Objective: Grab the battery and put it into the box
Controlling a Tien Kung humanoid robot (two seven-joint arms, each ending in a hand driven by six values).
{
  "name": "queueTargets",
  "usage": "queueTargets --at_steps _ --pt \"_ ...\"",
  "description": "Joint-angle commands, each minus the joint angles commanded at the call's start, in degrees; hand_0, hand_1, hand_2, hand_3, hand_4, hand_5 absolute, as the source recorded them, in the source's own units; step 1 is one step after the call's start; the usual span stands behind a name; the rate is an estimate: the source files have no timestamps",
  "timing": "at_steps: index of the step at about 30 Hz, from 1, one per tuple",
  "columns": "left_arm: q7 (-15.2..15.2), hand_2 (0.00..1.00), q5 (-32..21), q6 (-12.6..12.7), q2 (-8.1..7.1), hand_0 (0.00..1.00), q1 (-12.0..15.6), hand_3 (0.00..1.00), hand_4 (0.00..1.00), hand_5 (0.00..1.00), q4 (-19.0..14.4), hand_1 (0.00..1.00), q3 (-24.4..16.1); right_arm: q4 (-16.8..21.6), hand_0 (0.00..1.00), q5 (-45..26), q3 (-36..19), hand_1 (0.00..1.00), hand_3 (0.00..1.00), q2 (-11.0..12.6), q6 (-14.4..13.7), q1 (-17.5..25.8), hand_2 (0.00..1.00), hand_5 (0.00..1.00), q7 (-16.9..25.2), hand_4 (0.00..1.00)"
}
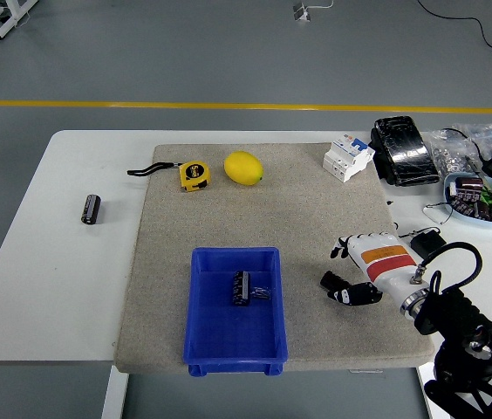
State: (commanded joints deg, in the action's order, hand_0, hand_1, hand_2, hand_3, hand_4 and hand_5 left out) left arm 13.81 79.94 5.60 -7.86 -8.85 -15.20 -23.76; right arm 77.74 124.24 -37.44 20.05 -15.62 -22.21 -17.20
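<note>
— Near the tabletop's left edge, is that the battery?

— Yes. A battery (91, 209) lies there on the bare white tabletop (71, 279), off the grey mat (298, 218), well apart from my right robot hand (361, 271), which sits over the mat's right side toward the near edge.

— What is your robot hand doing?

— Its fingers (342, 249) are partly curled and closing, pointing left, and grip nothing. The thumb (344, 290) hangs low over the mat. My left arm does not show.

— And the box?

— The blue box (235, 307) stands at the mat's near edge, to the left of my robot hand and apart from it. Inside it lies a second battery (242, 288), dark, with something small and pale just beside it that I cannot make out.

— Any other containers?

— A light blue bowl (481, 197) at the tabletop's right edge holds small dark and green pieces, too small to name. Toward the far edge of the mat sit a yellow tape measure (194, 175), a lemon (242, 168) and a white circuit breaker (348, 156).
</note>
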Motion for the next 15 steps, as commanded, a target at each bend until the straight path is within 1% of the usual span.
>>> queueTargets --at_steps 4,5,15 --pt "0.0 0.685 -0.1 0.0 0.02 0.683 0.0 0.620 0.627 0.675 0.0 0.648 0.1 -1.4 0.401 0.1 0.1 0.445 0.540 -0.5 -0.1 0.4 0.510 0.275 -0.1 0.998" --pt "-0.1 0.685 -0.2 0.0 0.02 0.683 0.0 0.620 0.627 0.675 0.0 0.649 0.2 -1.6 0.376 0.1 0.1 0.407 0.492 -0.5 -0.1 0.5 0.470 0.257 -0.1 0.998" --pt "-0.1 0.688 -0.2 0.0 0.09 0.685 0.0 0.620 0.627 0.675 0.0 0.651 0.2 -3.4 0.363 -0.2 0.5 0.391 0.474 -0.9 -0.8 0.5 0.453 0.254 0.4 0.998"
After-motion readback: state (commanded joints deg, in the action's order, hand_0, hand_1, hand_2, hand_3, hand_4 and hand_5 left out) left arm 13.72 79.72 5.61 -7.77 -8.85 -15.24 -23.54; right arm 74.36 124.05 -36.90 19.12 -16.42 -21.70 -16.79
